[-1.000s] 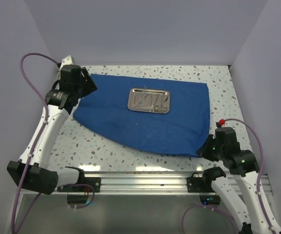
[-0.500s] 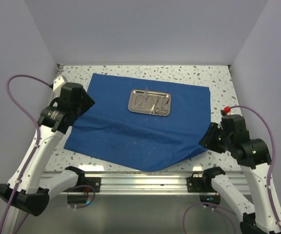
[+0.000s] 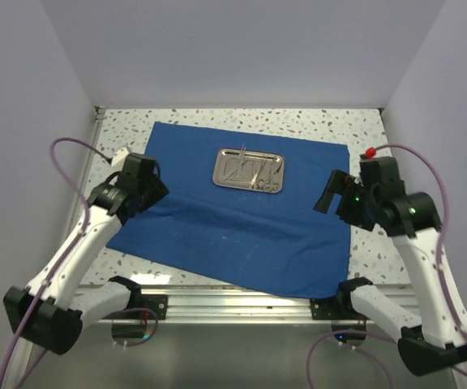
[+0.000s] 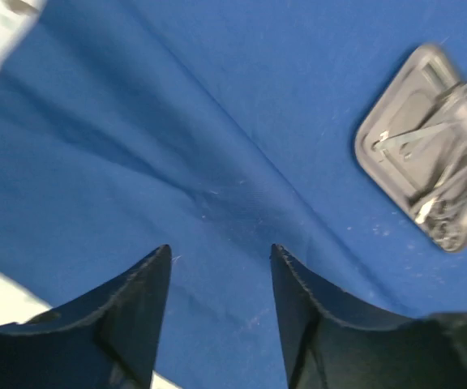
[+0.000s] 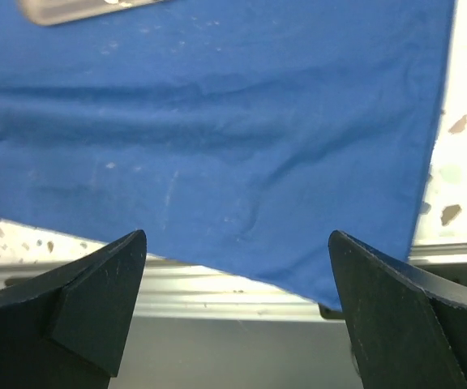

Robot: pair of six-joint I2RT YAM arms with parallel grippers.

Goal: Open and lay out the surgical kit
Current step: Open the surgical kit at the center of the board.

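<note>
Toward the frame's left, the left arm's jaws hang spread and empty over the blue wrap (image 3: 233, 231), laid flat on the counter (image 3: 193, 117). Upper centre sits the steel tray (image 3: 222, 180) holding the instruments (image 4: 440, 182), long axis left-right. At right, the right arm's jaws, likewise spread, look slightly nearer it.

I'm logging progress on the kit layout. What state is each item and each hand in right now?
blue cloth wrap: unfolded, spread out, near right corner over the front rail.
steel tray: upright on the cloth, loaded.
instruments: heaped in the tray, not laid out.
left hand: open, empty, above the cloth.
right hand: open, empty, above the cloth.
</note>
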